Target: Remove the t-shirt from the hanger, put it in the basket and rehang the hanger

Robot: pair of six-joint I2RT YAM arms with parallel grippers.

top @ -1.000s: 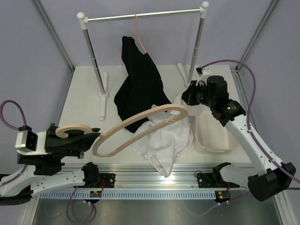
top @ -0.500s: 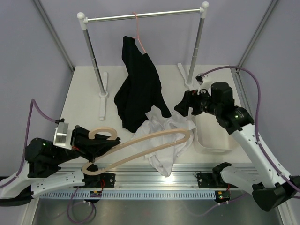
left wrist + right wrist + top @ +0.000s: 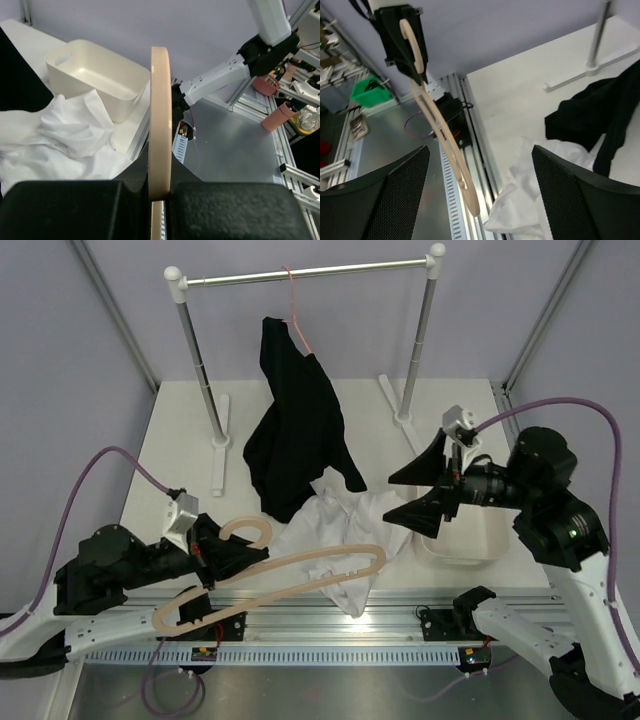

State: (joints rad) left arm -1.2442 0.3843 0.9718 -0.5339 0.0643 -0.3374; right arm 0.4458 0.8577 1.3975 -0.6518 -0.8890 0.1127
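The white t-shirt point(image 3: 345, 530) lies crumpled on the table's near middle. The tan wooden hanger point(image 3: 290, 575) hangs bare over the near edge, its far tip just above the t-shirt's near hem. My left gripper point(image 3: 222, 555) is shut on the hanger just below its hook. In the left wrist view the hanger point(image 3: 160, 110) stands edge-on between the black jaws, with the t-shirt point(image 3: 60, 135) to the left. My right gripper point(image 3: 415, 490) is open and empty, raised over the t-shirt's right side. Its view shows the hanger point(image 3: 445, 145) and the t-shirt point(image 3: 540, 200) below.
A black garment point(image 3: 295, 430) hangs from a thin pink hanger point(image 3: 293, 300) on the metal rack point(image 3: 300, 275) and drapes onto the table. A white bin point(image 3: 455, 540) sits at the right, under the right arm. A metal rail point(image 3: 330, 625) runs along the near edge.
The right gripper opened, let go of the t-shirt and rose. The left gripper lowered the hanger, out of the t-shirt, which dropped onto the table.
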